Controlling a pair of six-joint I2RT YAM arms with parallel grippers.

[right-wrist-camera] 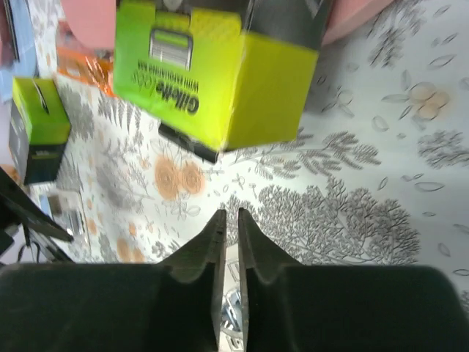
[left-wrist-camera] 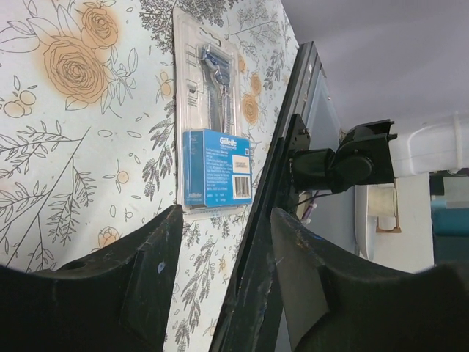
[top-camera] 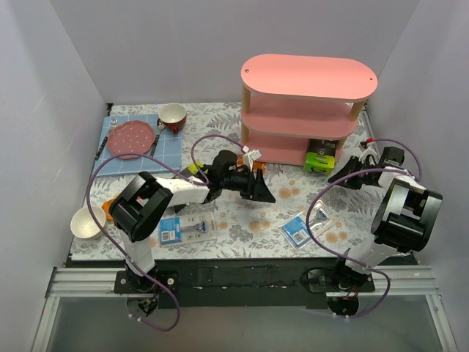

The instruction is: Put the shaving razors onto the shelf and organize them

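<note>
A razor blister pack (top-camera: 182, 228) lies at the counter's (top-camera: 242, 220) near left. The left fingers (left-wrist-camera: 226, 213) are half open and empty. Another pack (top-camera: 299, 229) lies further right. A lime-green razor box (top-camera: 320, 158) sits at the pink shelf's (top-camera: 308, 76) foot — right fingers (right-wrist-camera: 231, 214) nearly closed, empty.

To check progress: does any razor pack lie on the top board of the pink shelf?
No, the top board of the shelf is bare pink.
</note>
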